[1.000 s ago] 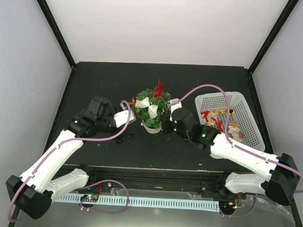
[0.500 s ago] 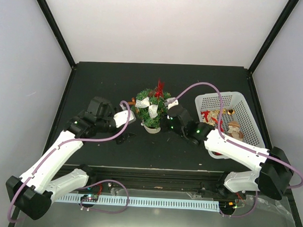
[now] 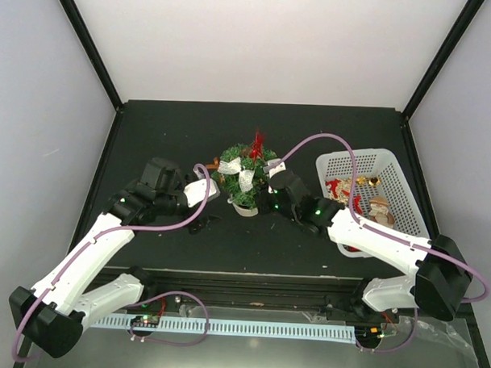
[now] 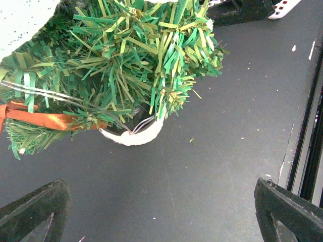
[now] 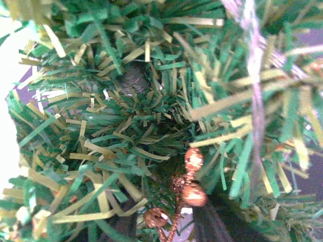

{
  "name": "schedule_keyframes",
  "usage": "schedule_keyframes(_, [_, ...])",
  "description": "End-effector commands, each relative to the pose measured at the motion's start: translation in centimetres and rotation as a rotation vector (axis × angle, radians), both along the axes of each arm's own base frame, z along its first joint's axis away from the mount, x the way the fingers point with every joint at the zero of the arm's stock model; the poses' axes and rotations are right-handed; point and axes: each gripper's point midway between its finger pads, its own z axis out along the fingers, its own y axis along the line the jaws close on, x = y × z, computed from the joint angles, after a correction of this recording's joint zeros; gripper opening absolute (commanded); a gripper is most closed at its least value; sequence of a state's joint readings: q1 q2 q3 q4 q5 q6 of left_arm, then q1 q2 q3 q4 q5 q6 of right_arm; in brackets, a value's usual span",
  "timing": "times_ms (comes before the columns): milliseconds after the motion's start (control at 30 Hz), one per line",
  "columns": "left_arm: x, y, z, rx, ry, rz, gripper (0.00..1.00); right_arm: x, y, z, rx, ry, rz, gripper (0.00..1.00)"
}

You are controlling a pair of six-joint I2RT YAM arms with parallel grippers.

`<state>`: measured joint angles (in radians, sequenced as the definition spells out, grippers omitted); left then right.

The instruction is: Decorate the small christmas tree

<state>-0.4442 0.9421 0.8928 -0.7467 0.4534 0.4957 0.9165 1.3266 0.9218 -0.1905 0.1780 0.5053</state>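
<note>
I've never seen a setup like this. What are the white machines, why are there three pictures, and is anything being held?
The white jointed machines are two robot arms, each ending in a two-finger gripper. The wide picture looks down from above: the left arm reaches in from the left and the right arm from the right. On the black table stand a small christmas tree, which wears white bows and a red topper, and a white basket of ornaments. The other two pictures come from cameras on the wrists. The left gripper is wide open and empty, facing the tree's pot. The right gripper sits among the branches beside a gold bead sprig. Whether it grips the sprig cannot be told.
</note>
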Motion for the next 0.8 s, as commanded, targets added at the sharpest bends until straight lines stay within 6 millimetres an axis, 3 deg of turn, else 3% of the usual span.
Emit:
schedule_keyframes(0, [0.1, -0.3, 1.0, -0.036, -0.020, -0.005, 0.99, 0.3, 0.4, 1.6, 0.043, -0.020, 0.001, 0.38])
schedule_keyframes(533, [0.1, -0.4, 0.8, -0.037, -0.015, -0.007, 0.99, 0.2, -1.0, 2.5, 0.049, -0.044, -0.043, 0.44])
schedule_keyframes(767, [0.1, -0.3, 1.0, -0.034, -0.023, -0.006, 0.99, 0.1, -2.2, 3.9, 0.068, -0.078, -0.079, 0.44])
